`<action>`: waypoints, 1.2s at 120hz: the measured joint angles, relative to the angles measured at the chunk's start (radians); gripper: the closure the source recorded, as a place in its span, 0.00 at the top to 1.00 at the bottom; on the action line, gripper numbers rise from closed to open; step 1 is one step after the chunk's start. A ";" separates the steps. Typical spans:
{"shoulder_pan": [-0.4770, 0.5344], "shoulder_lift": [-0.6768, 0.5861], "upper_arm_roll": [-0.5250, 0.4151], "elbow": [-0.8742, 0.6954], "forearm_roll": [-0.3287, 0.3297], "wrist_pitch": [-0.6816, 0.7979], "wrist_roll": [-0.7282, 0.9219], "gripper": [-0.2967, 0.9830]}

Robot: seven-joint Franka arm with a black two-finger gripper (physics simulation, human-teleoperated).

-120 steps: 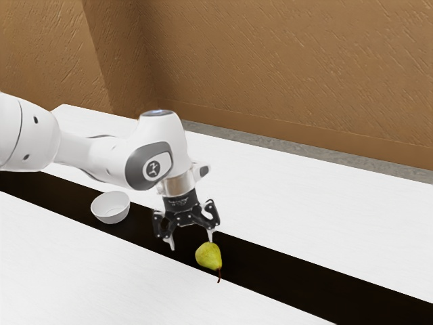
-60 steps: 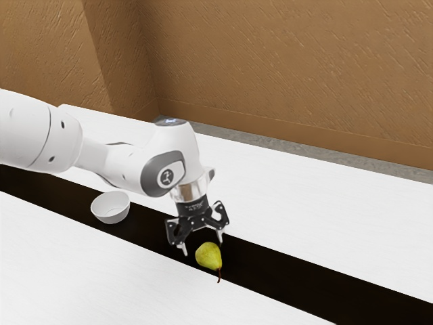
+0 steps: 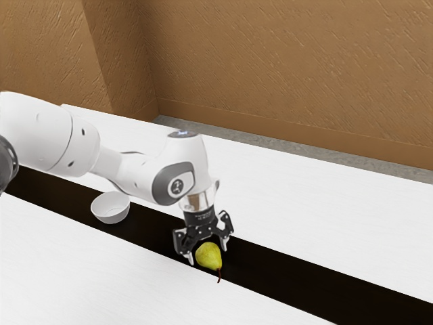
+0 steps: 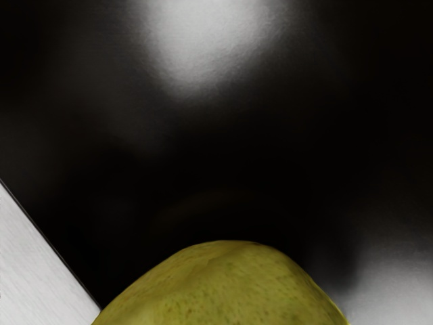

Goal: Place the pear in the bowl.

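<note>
In the exterior view my gripper point(image 3: 208, 252) is low over the dark strip, its fingers spread wide with the pear point(image 3: 209, 256) between or just in front of them. The gripper is open; I see no finger pressing on the fruit from both sides. The yellow-green pear lies on its side, its brown stem toward the viewer. In the wrist view the pear point(image 4: 226, 288) shows as a large rounded shape at the lower edge. A white bowl point(image 3: 110, 207) stands toward the exterior view's left, apart from the pear.
A long black strip point(image 3: 291, 272) crosses the white table point(image 3: 325, 210) and carries both bowl and pear. Behind the table rises a brown textured wall.
My hand has moved toward the exterior view's right and downward, coming down around the pear. The pear and bowl have stayed where they were.
</note>
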 joint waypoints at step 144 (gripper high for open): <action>0.066 -0.090 0.000 0.051 0.019 -0.070 -0.084 0.54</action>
